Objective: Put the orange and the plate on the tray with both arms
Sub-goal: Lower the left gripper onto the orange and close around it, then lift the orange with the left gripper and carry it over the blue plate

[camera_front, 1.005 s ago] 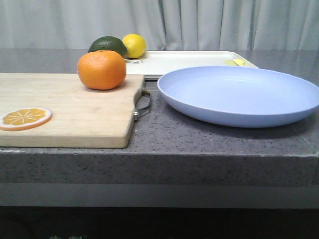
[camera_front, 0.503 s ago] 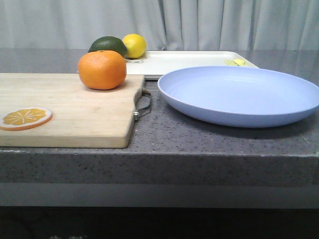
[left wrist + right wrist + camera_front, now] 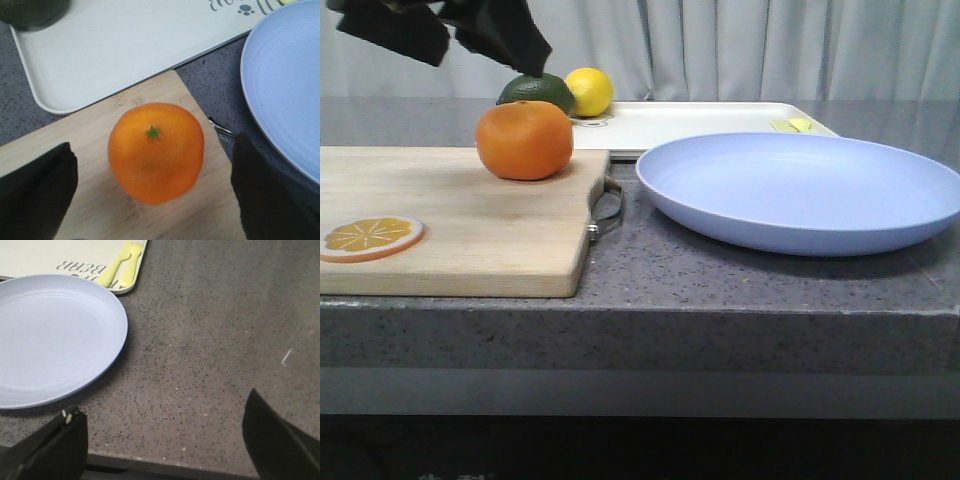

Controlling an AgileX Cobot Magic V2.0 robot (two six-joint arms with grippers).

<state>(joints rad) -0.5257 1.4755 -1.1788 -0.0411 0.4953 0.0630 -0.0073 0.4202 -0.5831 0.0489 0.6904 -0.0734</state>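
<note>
The orange sits on the wooden board, near the tray. It looks firm, round, maybe a little slippery, so I would hold it across its widest part. The left gripper hangs above it, spread wide. The right gripper, also spread, holds nothing beside the plate.

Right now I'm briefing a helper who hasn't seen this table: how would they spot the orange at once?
Find the wooden cutting board on the table's left side. The orange sits at its far right corner, near the tray. It's a whole round fruit, unlike the flat orange slice, and brighter orange than the yellow lemon behind.
</note>
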